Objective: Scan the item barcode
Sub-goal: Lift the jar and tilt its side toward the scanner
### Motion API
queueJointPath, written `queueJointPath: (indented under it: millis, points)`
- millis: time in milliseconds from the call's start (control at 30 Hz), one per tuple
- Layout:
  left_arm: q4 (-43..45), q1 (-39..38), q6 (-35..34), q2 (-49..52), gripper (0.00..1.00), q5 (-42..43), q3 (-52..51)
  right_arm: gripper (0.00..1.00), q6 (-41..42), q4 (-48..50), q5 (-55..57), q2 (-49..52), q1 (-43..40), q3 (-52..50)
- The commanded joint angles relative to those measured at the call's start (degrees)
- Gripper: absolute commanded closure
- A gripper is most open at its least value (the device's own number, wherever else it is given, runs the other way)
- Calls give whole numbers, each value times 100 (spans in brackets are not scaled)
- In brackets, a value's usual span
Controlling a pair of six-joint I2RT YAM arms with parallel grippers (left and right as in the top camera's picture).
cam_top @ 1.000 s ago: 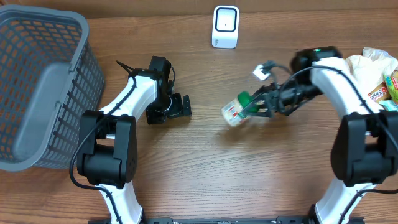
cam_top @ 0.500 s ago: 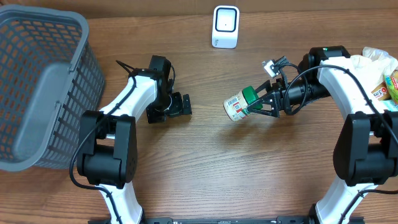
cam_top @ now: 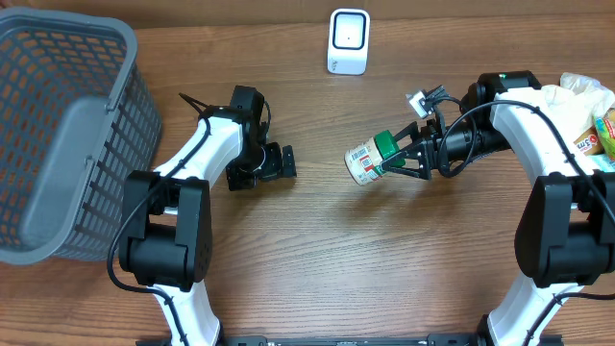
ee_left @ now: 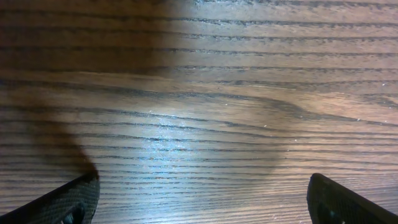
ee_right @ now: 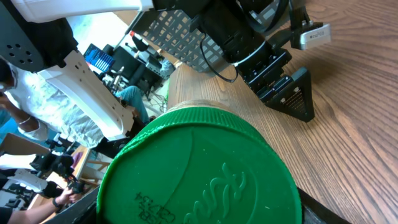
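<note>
The item is a small jar (cam_top: 362, 163) with a white label and a green lid (cam_top: 384, 147). It hangs on its side over the middle-right of the table, base pointing left. My right gripper (cam_top: 399, 160) is shut on its lid end. In the right wrist view the green lid (ee_right: 199, 168) fills the lower frame between my fingers. The white scanner (cam_top: 348, 41) stands at the back centre, well behind the jar. My left gripper (cam_top: 279, 163) rests low over the table left of the jar. In the left wrist view it (ee_left: 208, 202) stands open over bare wood.
A grey plastic basket (cam_top: 58, 135) stands at the far left. Packaged groceries (cam_top: 581, 111) are piled at the right edge behind my right arm. The table is brown wood (cam_top: 317, 259).
A second ago the right gripper was moving with the jar; it has shifted slightly toward the back and settled. The left arm has not moved.
</note>
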Motion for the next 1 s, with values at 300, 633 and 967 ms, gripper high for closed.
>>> queueJointPath:
  millis: [300,633,967]
  points:
    - [129,20,240,184,0,96,-96,44,-240,31,-979,-284,-221,225]
    - [131,20,240,184,0,96,-96,41,-238,35,-1143,-284,-376,337]
    - [170,20,236,184,0,98,-96,49,-214,42,-1143,-284,-369,479]
